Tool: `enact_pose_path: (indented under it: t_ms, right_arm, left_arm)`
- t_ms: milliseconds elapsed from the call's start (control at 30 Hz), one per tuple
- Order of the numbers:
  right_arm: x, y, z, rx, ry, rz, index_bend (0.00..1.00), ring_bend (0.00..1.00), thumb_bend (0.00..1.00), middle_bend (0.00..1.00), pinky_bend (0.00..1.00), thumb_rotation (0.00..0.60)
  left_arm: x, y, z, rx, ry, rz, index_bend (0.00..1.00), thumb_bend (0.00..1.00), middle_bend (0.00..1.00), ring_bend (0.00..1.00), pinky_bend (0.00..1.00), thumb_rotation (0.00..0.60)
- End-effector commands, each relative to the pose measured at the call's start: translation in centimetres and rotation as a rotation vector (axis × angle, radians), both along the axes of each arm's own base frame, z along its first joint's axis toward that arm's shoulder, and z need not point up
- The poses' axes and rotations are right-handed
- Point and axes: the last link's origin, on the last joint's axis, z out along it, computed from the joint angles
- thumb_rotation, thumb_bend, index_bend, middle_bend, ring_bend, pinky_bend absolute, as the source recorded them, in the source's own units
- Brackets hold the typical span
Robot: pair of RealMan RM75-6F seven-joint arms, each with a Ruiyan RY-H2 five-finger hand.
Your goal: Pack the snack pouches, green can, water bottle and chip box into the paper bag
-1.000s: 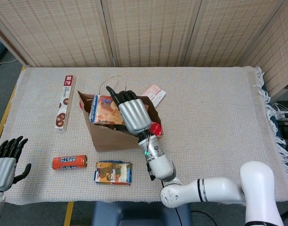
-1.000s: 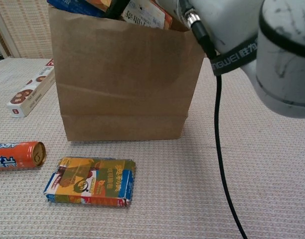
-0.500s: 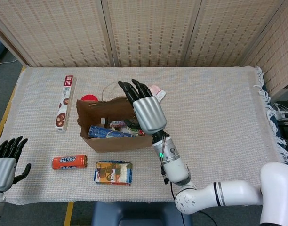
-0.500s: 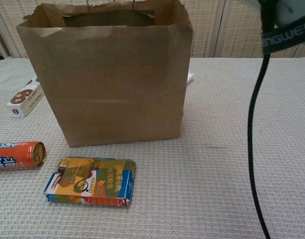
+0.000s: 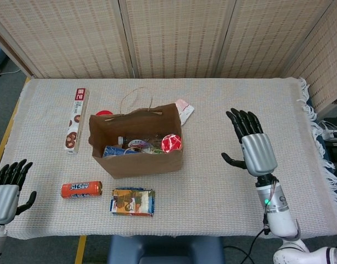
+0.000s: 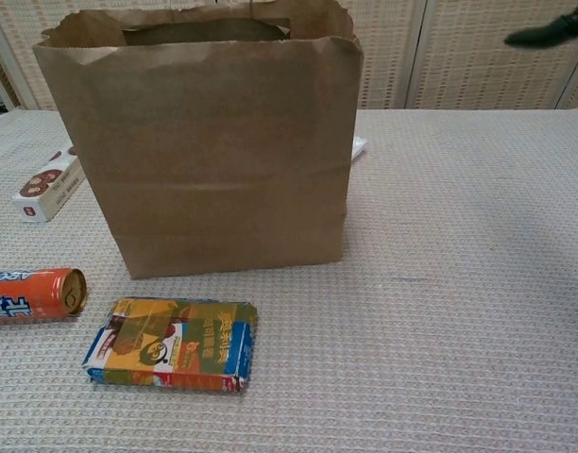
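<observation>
The brown paper bag (image 5: 136, 163) (image 6: 213, 170) stands upright left of the table's middle, mouth open. Inside I see a blue pouch (image 5: 118, 152), a bottle top and a red lid (image 5: 171, 143). A snack pouch (image 5: 132, 201) (image 6: 171, 343) lies flat in front of the bag. An orange can (image 5: 81, 189) (image 6: 29, 293) lies on its side to the pouch's left. The long chip box (image 5: 76, 119) (image 6: 48, 184) lies at the far left. My right hand (image 5: 251, 144) hovers well right of the bag, fingers spread, empty. My left hand (image 5: 7, 190) rests off the table's front left corner, holding nothing.
A pink and white pouch (image 5: 183, 110) lies just behind the bag's right corner, and a red round object (image 5: 104, 113) peeks out behind its left corner. Woven screens close off the back. The table's fringed edge (image 5: 309, 110) runs along the right.
My right hand has come out of the bag and swung far to the right, empty. The pouch it held is now inside, and the bag has settled upright.
</observation>
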Motion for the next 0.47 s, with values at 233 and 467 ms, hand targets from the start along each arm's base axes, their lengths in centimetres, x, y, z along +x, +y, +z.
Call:
enact_pose_path:
  t_ms: [233, 467]
  right_arm:
    - [-12.5, 9.2, -0.2, 0.083, 0.136, -0.177, 0.0, 0.0, 0.09, 0.0, 0.0, 0.6]
    - [-15.1, 10.2, -0.2, 0.033, 0.175, -0.222, 0.0, 0.0, 0.09, 0.0, 0.0, 0.6]
  left_arm:
    - [0.0, -0.1, -0.1, 0.009, 0.008, 0.002, 0.06, 0.39, 0.0, 0.0, 0.0, 0.6]
    - [0.0, -0.1, -0.1, 0.007, 0.005, 0.001, 0.06, 0.39, 0.0, 0.0, 0.0, 0.6]
